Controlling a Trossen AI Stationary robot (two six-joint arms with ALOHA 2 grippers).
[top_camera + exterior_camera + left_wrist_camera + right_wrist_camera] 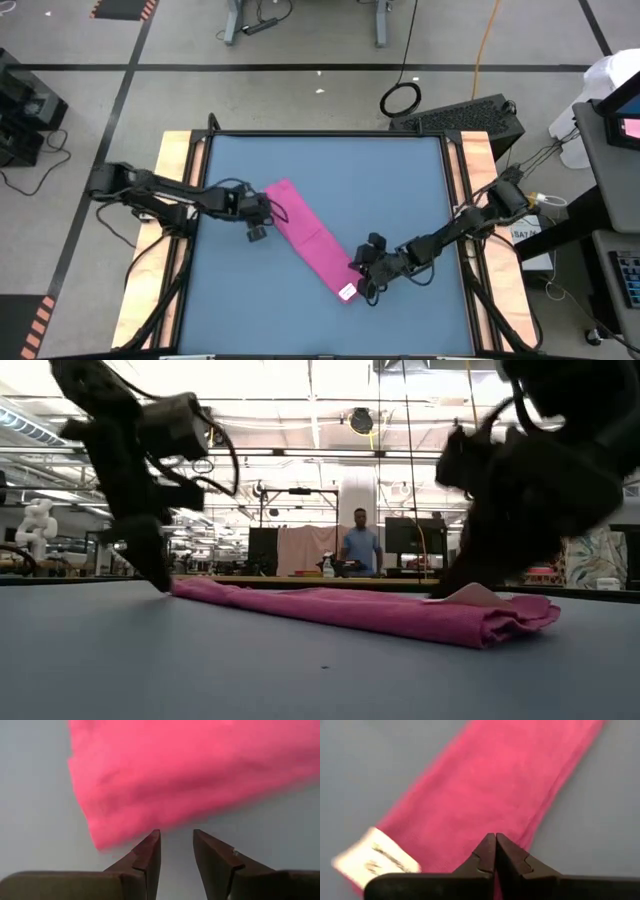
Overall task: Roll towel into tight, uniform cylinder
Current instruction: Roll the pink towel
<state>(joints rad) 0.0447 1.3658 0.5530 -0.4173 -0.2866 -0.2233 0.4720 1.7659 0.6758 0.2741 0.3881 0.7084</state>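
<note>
Blue table (400, 170), workshop behind. Towel (310, 238) lies as long folded strip, unrolled. Right gripper (362, 283) pressed together on tag (372, 857) end; left gripper (262, 222) spread, empty, just off far end. Start roll tight, edges square.

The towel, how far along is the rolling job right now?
Done: the towel is folded into a long narrow strip on the table. In hand: right gripper shut on its tag end; left gripper open at the other end. Left: no rolling has started.
</note>
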